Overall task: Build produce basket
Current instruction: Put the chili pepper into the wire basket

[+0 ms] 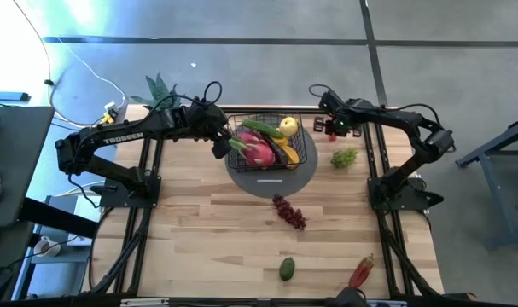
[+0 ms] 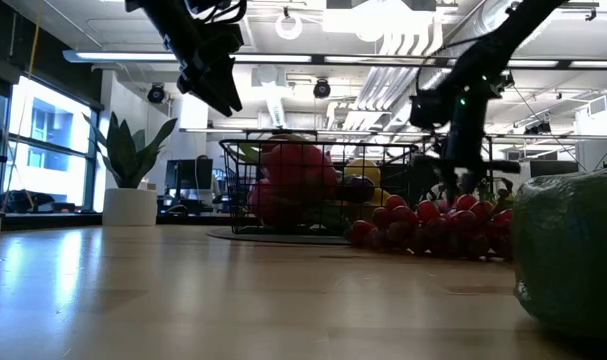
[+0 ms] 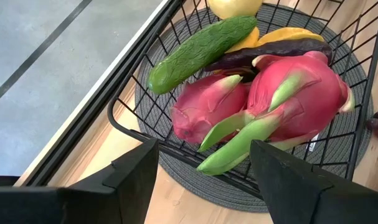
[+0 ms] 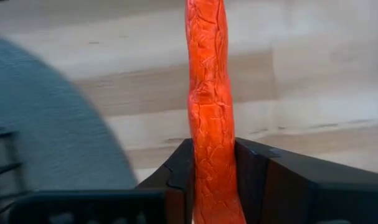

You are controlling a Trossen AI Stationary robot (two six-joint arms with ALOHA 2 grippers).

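The black wire basket stands on a round grey mat at the table's far middle. It holds two pink dragon fruits, a green cucumber, a yellow pear and yellow and dark purple pieces. My left gripper hovers open and empty over the basket's left rim; it also shows in the high view. My right gripper, just right of the basket, is shut on an orange-red chilli. My right gripper pinches the chilli's near end between its two fingers, which lie across it. The rest of the chilli sticks straight out past the fingertips, over the wood beside the grey mat. I cannot tell whether its far end touches the table.
Green grapes lie right of the mat and purple grapes in front of it. An avocado and another red chilli lie near the front edge. A potted plant stands at the far left corner.
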